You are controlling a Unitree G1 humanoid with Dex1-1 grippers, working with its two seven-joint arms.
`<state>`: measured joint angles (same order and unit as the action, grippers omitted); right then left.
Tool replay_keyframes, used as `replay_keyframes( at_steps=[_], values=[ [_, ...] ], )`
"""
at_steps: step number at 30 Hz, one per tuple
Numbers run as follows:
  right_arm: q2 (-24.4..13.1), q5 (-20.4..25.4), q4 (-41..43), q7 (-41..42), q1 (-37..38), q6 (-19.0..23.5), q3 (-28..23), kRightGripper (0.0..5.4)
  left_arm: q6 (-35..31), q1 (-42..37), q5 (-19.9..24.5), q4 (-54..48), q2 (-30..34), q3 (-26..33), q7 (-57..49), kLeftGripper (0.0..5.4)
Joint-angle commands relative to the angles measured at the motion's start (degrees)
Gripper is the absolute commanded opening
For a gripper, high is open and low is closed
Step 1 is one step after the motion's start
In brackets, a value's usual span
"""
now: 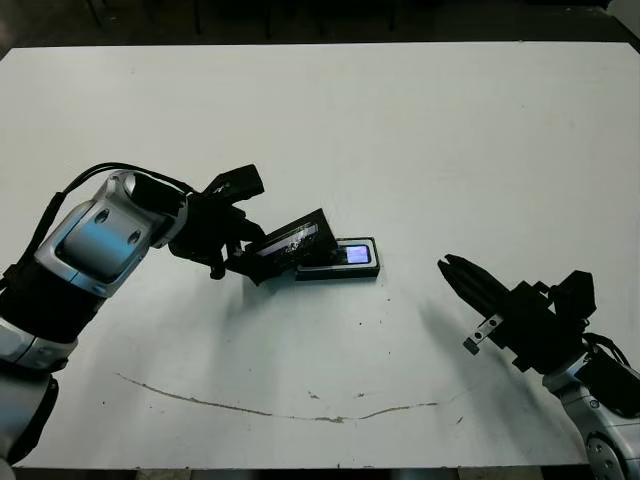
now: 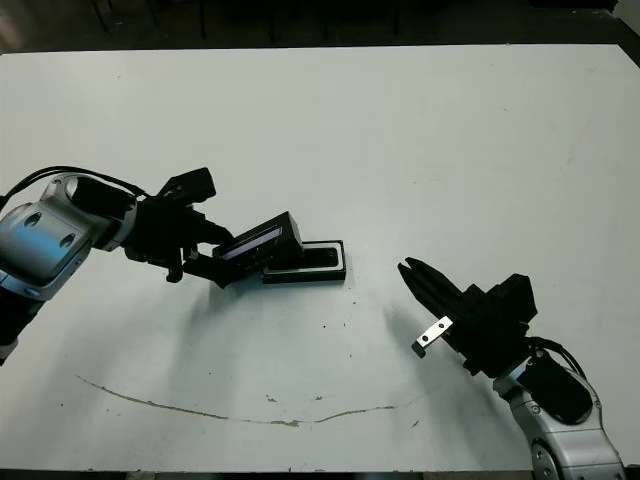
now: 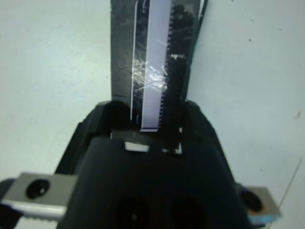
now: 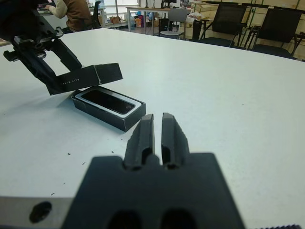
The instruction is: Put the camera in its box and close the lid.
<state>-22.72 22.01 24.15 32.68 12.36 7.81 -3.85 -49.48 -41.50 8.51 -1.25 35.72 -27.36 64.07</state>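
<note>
Camera (image 1: 355, 254) already lies in the box (image 4: 110, 113) at mid-table; your left hand (image 1: 236, 256) grips the lid (image 1: 292, 244), tilted over the box's near end. Next: level it and press down squarely. Right hand (image 4: 157, 134) waits closed, well apart.

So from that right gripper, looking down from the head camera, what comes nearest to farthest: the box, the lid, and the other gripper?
From the right gripper, in the left eye view:
1. The box, out on the table toward the robot's left, with the camera lying in it.
2. The lid, tilted over the box's far end.
3. The left gripper, holding the lid's outer end.
</note>
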Motion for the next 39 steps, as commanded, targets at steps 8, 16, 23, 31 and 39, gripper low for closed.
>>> replay_keyframes(
  at_steps=[8, 16, 23, 31, 39],
  values=[
    [-0.1, 1.4, 1.7, -1.3, 1.2, 4.4, -0.7, 0.0, -2.5, 1.7, 0.0, 1.4, -1.2, -2.7, -0.2, 2.37],
    [-0.3, 0.6, 3.1, -2.6, 2.0, 4.3, -0.6, 0.0, -2.6, 1.7, 0.0, -0.1, -0.8, -3.8, 0.2, 2.37],
    [-0.2, 1.4, 3.9, -3.0, 2.2, 5.7, -0.8, 0.0, -2.2, 2.5, 0.8, -1.4, -0.1, -4.0, 1.0, 2.37],
    [-0.1, 1.5, 4.8, -3.5, 2.7, 6.3, -0.6, 0.0, -0.6, 3.6, 0.5, -3.1, 0.7, -5.2, 1.7, 2.37],
    [-0.8, 1.6, 6.8, -4.7, 2.9, 8.6, -0.7, 0.0, -1.5, 3.4, -0.4, -1.9, -0.7, -7.0, 1.1, 2.37]
  ],
)
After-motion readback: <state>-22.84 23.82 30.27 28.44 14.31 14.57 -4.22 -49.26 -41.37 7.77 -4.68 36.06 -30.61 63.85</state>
